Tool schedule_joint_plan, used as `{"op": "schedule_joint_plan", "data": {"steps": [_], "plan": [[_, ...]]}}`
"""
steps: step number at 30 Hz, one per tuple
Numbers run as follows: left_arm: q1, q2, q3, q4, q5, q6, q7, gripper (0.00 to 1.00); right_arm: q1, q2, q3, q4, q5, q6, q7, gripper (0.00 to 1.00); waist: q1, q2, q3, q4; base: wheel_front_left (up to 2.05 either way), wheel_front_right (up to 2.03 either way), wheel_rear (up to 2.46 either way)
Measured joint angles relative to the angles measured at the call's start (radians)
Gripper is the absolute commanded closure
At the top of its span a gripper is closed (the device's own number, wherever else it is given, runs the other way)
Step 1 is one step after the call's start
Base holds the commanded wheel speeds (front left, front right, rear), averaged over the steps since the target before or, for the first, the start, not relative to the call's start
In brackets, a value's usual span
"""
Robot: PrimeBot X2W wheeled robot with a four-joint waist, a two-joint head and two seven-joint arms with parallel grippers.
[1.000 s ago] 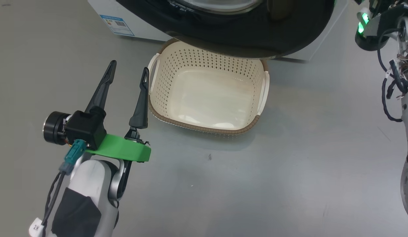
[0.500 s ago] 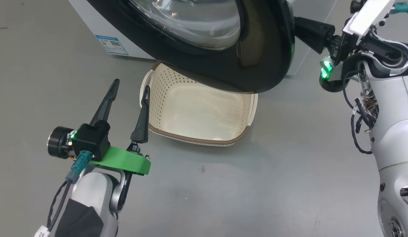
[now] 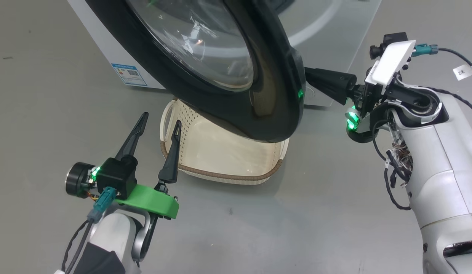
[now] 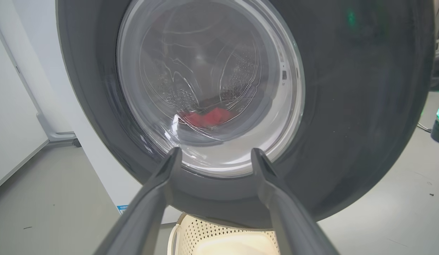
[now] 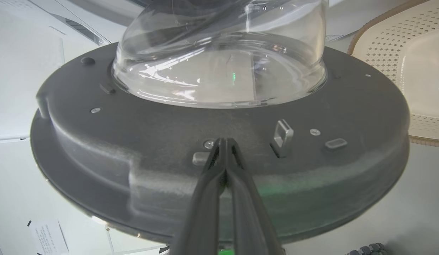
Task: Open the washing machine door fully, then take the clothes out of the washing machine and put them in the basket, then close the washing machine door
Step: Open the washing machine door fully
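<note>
The washing machine door (image 3: pixel 220 76) stands partly swung out from the washing machine (image 3: pixel 331 34), above the basket (image 3: pixel 220 177) on the floor. The right hand (image 5: pixel 224 148), fingers pressed together, has its tips at the door's inner face. The left hand (image 3: pixel 161 118) hovers spread wide beside the basket, empty. The clothes (image 4: pixel 207 117) lie inside the drum.

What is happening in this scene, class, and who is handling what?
A two-armed robot is working on the washing machine door, which stands ajar. Its right claw, shut and holding nothing, has its tips at the door's inner face. The left claw hangs open and empty beside the basket on the floor below the door. The red clothes lie in the drum, seen through the glass; none shows in the basket.
</note>
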Motion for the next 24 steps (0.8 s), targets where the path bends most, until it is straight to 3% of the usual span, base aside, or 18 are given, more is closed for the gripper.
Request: {"op": "schedule_joint_plan", "data": {"steps": [9,24], "plan": [[0.027,0.001,-0.010,0.012,-0.001,-0.002,0.000,0.00,0.077,0.009,0.051,-0.054,0.017,0.000,0.004,1.00,0.0000,0.0000,-0.040,0.006,0.00,0.00,0.00],[0.055,0.001,-0.026,0.030,-0.011,-0.002,0.000,0.00,0.177,0.008,0.136,-0.128,0.089,0.000,-0.005,1.00,0.0000,0.0000,-0.080,0.071,0.00,0.00,0.00]]}}
